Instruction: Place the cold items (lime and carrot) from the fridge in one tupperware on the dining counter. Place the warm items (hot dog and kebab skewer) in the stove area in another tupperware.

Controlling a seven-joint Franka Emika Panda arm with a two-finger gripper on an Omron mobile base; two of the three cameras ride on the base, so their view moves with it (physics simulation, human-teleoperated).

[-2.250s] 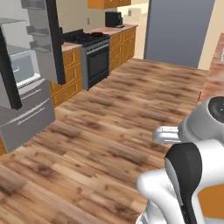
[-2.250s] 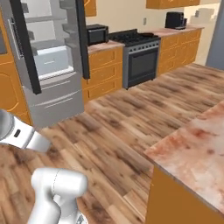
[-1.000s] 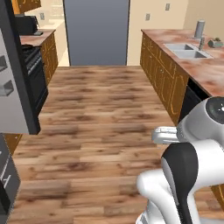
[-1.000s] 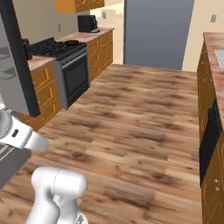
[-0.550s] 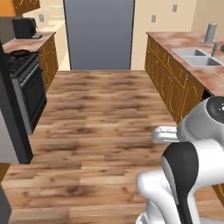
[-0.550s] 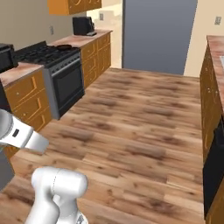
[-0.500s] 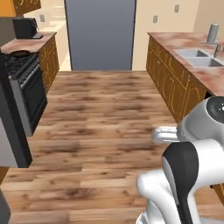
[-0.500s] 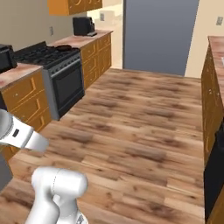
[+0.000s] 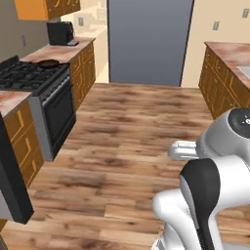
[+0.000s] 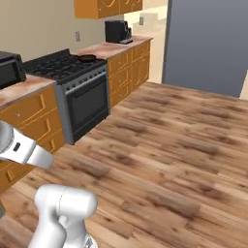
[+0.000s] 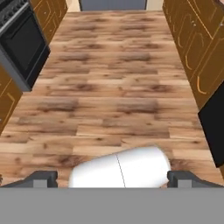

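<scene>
Black and steel, the stove [image 9: 46, 97] is standing at the left of the left base view, its grates running along the upper left and a dark oven door facing the floor; in the right base view the stove [image 10: 77, 92] is sitting left of centre. A small dark pan [image 9: 49, 63] is lying on its far burners, seen also in the right base view [image 10: 87, 57]. Whether any food is lying in it or beside it is too small to tell.

Pinkish stone counter [image 9: 61, 50] is running on past the stove toward the back wall, carrying a black coffee machine [image 9: 60, 33] at the upper left of the frame; the same machine [image 10: 117, 31] is showing at the top centre of the right base view. Orange wooden cabinets [image 10: 127, 68] are lining the space beneath that counter, with more of them along the right edge of the left base view [image 9: 222, 90].

Brown plank floor [image 9: 132, 146] is filling the middle of each view, leading to a large flat grey panel [image 9: 149, 41] at the top centre.

At the bottom of the hand view, the gripper [image 11: 112, 177] is hanging over the planks with its two dark fingertips [image 11: 43, 177] spread wide apart and a white rounded object between them.
</scene>
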